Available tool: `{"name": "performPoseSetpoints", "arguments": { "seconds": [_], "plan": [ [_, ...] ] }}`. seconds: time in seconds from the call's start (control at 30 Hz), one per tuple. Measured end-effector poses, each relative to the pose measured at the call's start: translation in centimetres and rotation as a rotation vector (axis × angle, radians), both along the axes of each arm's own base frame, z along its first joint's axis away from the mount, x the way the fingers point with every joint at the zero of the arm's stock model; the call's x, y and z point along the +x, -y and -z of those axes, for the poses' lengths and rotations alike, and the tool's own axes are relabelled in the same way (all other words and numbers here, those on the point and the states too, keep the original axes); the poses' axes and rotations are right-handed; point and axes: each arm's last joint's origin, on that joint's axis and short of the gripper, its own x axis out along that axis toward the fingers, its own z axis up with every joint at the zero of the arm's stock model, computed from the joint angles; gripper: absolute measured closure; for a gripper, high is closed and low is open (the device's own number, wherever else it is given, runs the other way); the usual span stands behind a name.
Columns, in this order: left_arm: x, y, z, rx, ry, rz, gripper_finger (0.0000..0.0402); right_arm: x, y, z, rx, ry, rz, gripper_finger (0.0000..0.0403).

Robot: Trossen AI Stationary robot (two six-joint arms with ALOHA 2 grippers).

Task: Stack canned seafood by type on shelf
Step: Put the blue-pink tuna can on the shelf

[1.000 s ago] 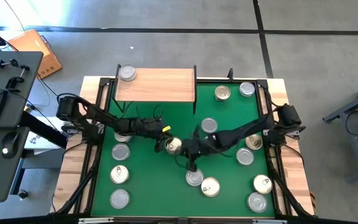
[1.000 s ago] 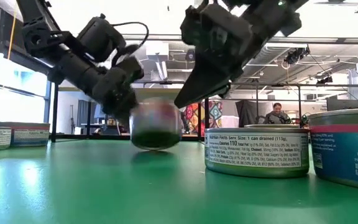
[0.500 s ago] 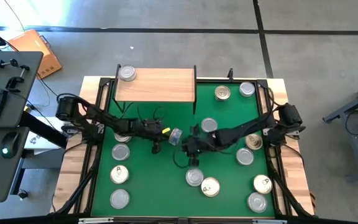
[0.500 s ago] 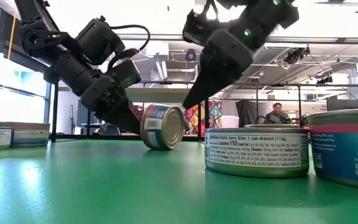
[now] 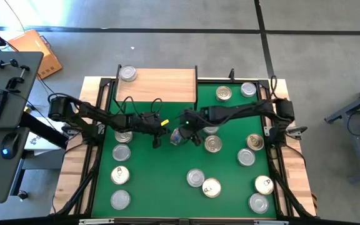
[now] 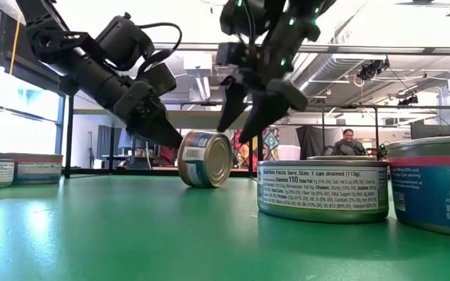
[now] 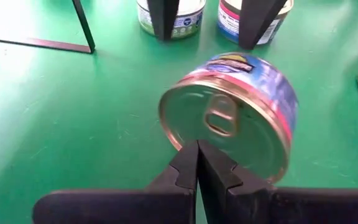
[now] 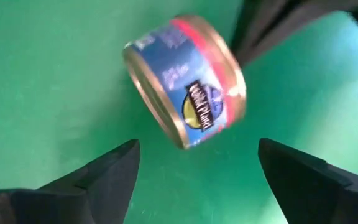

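The right gripper (image 5: 188, 134) has swung over the blue-labelled round tin (image 5: 176, 135), jaws now apart; left gripper (image 5: 165, 133) jaws stay together against its lid.

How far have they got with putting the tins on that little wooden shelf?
Barely started. Only one tin sits on the shelf. In hand: a blue tin stands on its edge mid-mat, the shut left end effector touching its lid, the open right end effector just above it. Left: the other tins, like the gold-lidded one, lie scattered on the green mat.
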Motion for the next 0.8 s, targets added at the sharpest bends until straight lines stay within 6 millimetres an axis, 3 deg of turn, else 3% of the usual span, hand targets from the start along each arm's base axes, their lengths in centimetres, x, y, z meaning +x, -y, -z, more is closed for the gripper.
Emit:
{"name": "performPoseSetpoints", "arguments": {
  "seconds": [0.4,0.53,0.7,0.8],
  "plan": [
    [-0.2,1.3,-0.2,-0.001,-0.020,0.045,0.0401,2.3,-0.5,2.4,0.179,0.114,-0.156,0.0091],
    [-1.1,1.8,-1.0,0.024,-0.067,-0.003,0.0401,2.4,-1.8,3.0,0.221,0.090,-0.151,0.0135],
    [-2.9,2.5,-2.3,0.074,-0.142,-0.052,0.0401,2.6,-3.4,2.7,0.244,0.114,-0.117,0.0226],
    [-3.8,2.7,-3.4,0.089,-0.136,-0.119,0.0401,2.8,-4.3,1.9,0.248,0.143,-0.026,0.0224]
  ]
}}
